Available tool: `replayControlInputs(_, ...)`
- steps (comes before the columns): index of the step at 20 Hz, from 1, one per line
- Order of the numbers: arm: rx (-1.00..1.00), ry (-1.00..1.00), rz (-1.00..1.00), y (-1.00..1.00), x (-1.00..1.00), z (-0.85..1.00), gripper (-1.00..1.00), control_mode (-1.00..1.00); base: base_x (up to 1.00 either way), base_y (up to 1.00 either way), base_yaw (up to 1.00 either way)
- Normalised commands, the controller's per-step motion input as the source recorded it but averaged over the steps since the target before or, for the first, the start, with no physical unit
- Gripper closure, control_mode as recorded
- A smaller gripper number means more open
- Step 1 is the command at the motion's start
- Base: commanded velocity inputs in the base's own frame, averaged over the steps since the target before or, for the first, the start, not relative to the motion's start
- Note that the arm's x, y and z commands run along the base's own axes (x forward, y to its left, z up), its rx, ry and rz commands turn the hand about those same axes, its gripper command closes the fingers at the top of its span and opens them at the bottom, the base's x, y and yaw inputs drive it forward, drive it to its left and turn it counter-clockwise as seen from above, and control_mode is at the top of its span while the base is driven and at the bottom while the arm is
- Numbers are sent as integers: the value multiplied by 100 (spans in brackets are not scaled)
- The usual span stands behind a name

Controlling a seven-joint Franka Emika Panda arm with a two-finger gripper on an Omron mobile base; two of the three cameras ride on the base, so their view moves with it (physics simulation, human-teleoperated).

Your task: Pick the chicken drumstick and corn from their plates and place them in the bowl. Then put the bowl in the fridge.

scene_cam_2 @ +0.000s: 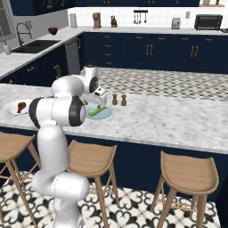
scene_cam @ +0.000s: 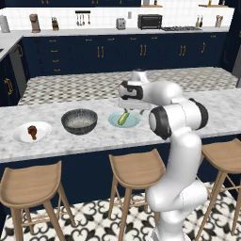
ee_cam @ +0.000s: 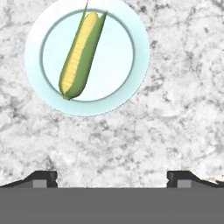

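Grey-veined white marble tops the long desk [scene_cam: 94, 136] I'm working over, with wooden stools [scene_cam: 136, 170] tucked along its near side on a black-and-white patterned floor [scene_cam: 94, 221]. Navy cabinets [scene_cam: 141, 52] with brass handles line the back wall. My gripper [ee_cam: 112, 175] hangs open and empty above the desk, just beside the pale blue plate [ee_cam: 118, 70] holding the corn [ee_cam: 81, 52]. Left of it stands the dark bowl [scene_cam: 79, 121], then the white plate [scene_cam: 21, 134] with the drumstick [scene_cam: 32, 131].
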Motion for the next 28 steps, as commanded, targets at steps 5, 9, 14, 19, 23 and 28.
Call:
replayControlInputs(5,0,0,-2,7,60,-40,-100,-100,0,0,0)
replayControlInputs(9,0,0,-4,10,58,-31,-100,-100,0,0,0)
replayControlInputs(14,0,0,-2,11,43,-33,-100,-100,0,0,0)
replayControlInputs(19,0,1,0,4,12,-31,-100,-100,0,0,0)
replayControlInputs(23,0,3,0,4,14,-37,-100,-100,0,0,0)
replayControlInputs(28,0,0,0,0,41,-9,-100,-100,0,0,0)
